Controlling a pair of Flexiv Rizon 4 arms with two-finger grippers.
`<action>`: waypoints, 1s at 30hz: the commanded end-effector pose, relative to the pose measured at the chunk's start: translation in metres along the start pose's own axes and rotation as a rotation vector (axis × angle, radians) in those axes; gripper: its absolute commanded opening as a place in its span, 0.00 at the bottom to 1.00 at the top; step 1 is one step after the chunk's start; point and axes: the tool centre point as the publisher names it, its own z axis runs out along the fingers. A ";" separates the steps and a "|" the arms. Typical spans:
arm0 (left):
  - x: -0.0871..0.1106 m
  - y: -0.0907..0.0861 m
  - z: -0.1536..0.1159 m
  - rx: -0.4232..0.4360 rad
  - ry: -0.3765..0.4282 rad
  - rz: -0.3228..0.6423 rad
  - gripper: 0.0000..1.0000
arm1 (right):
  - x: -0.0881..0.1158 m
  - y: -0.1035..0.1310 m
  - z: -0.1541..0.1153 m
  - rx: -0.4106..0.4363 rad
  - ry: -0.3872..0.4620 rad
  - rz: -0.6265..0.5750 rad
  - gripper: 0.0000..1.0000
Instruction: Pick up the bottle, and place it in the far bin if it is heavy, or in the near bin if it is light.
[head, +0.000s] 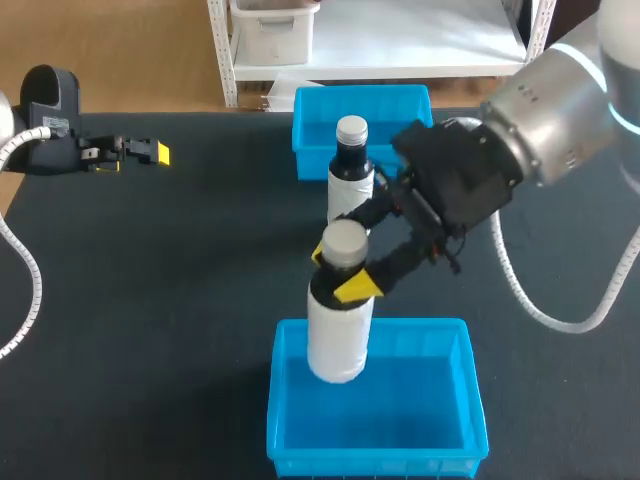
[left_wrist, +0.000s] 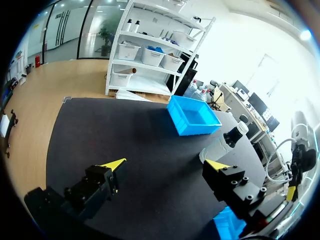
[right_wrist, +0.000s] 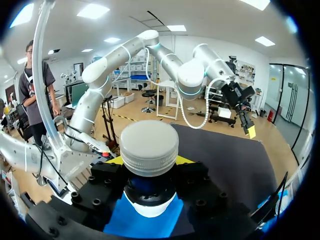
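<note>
right fingers (head: 356, 287) pinching bottle (head: 338, 345) neck, axis upright, base over near bin (head: 474, 400) far-left corner; left fingers (head: 156, 153) spread, idle far-left.

The right arm (head: 555, 110) is a thick silver-grey cylinder with a thin pale-blue ring at its joint. A white ribbed hose (head: 520, 290) hangs in a loop beneath it. The right pincer (head: 336, 270) is matt black and blocky with bright yellow tips, and round socket screws (right_wrist: 93, 202) dot its finger blocks. The left arm (right_wrist: 115, 57) has the same silver tubes and blue-ringed joints. It has a black wrist housing (head: 48, 95), perhaps bearing a small white label, and a pale corrugated hose (head: 22, 262). The left pincer (left_wrist: 166, 165) is black with yellow wedge tips.
</note>
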 end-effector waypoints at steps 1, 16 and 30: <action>0.000 0.000 0.000 0.000 0.000 0.000 1.00 | 0.004 -0.001 0.008 -0.019 -0.010 -0.007 0.00; 0.000 0.000 0.000 0.000 0.000 0.000 1.00 | 0.026 0.002 0.027 -0.100 -0.013 -0.053 0.00; 0.000 0.000 0.000 0.000 0.000 0.000 1.00 | 0.045 -0.008 0.035 -0.137 -0.012 -0.054 0.00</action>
